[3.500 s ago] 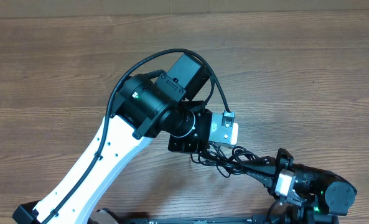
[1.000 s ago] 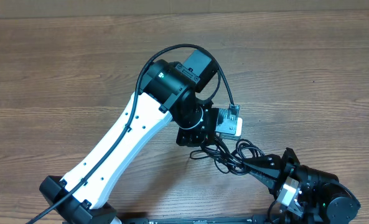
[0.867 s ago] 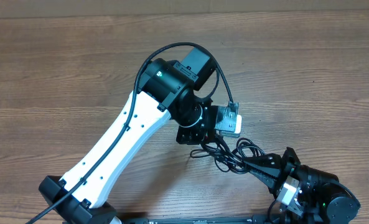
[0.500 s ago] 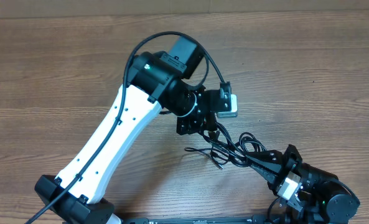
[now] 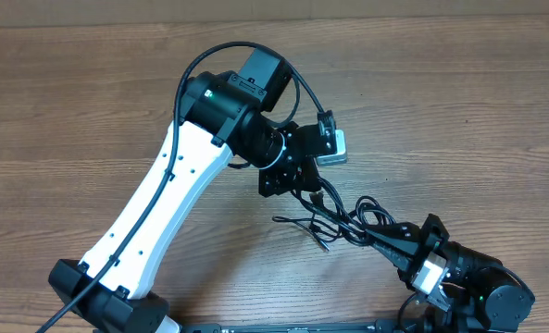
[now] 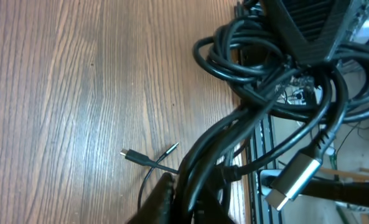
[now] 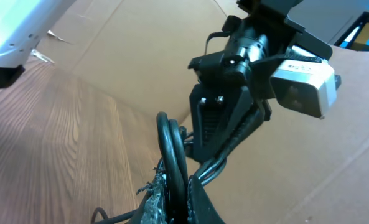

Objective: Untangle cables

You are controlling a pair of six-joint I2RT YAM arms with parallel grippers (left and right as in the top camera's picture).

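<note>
Seemingly taut cables near table front edge, wood beyond

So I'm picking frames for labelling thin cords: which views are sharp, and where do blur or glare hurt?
Overhead: evenly lit and sharp, the cables stand out against the wooden table, shadows soft. Left wrist: strands nearest the lens go soft, the small plug on the wood stays crisp. Right wrist: cables at the bottom edge blurred, the white arm at top left washed out.
</note>
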